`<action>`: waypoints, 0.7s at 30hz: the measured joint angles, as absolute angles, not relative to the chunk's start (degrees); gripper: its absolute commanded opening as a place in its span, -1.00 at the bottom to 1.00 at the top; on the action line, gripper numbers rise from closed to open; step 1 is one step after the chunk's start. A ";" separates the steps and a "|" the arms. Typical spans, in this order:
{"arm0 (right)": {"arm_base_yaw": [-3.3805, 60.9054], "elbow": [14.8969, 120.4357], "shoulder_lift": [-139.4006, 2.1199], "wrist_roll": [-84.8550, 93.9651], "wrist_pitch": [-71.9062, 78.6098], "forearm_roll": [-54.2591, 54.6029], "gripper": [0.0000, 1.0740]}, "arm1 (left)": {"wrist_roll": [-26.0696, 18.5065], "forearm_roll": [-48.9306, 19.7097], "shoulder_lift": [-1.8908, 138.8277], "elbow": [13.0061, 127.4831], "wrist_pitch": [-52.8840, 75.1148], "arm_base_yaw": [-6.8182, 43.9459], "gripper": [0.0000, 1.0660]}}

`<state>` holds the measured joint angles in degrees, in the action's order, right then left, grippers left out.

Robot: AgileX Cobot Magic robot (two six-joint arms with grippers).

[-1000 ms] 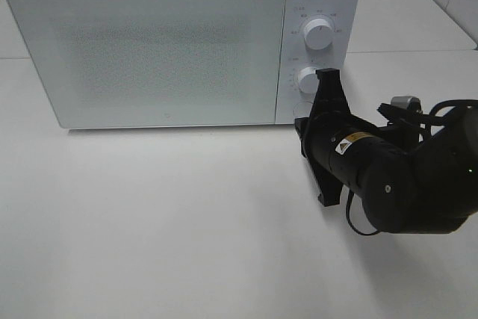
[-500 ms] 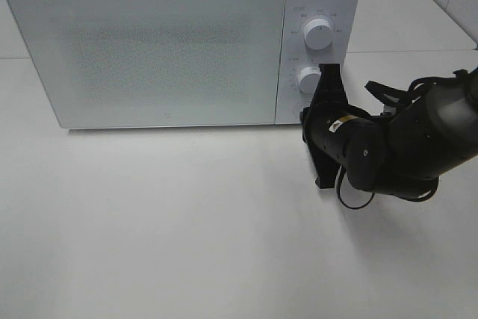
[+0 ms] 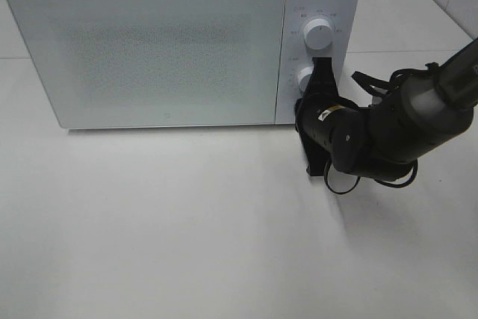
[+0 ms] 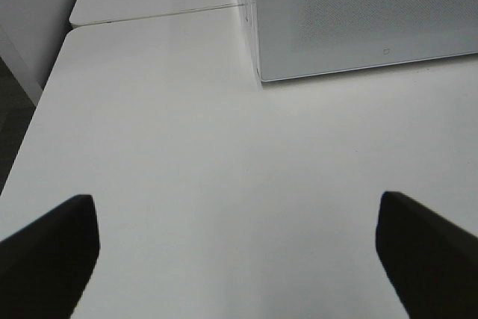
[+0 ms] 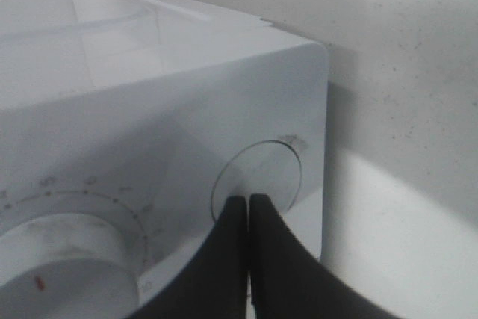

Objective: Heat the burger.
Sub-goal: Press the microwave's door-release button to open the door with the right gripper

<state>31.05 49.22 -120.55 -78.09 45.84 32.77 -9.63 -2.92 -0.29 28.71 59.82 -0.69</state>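
Observation:
The burger is hidden; I see it in no view. The white microwave (image 3: 164,50) stands at the back of the table with its door closed. My right gripper (image 3: 302,110) is shut and empty, its tips against the bottom of the microwave's control panel. In the right wrist view the closed fingertips (image 5: 246,203) touch the lower edge of a round push button (image 5: 269,166), beside the lower dial (image 5: 67,259). My left gripper (image 4: 235,214) is open and empty above bare table, off to the left of the microwave (image 4: 358,13).
The control panel carries an upper dial (image 3: 319,33) and a lower dial (image 3: 305,76). The right arm and its cables (image 3: 396,121) lie to the right of the microwave. The white table (image 3: 187,229) spreads in front. The table's left edge (image 4: 30,125) shows in the left wrist view.
The right arm has swung left and toward the microwave, bringing the shut gripper against the bottom of the control panel. The microwave door stays closed.

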 measured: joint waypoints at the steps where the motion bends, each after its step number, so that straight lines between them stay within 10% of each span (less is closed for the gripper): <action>1: 31.05 49.22 -120.55 -78.09 45.84 32.77 -1.00 | -9.63 -2.92 -0.29 28.71 59.82 -0.69 0.74; 21: 31.40 49.56 -121.93 -75.69 50.71 36.38 -1.00 | -9.63 -2.92 -0.29 28.71 59.82 -0.69 0.74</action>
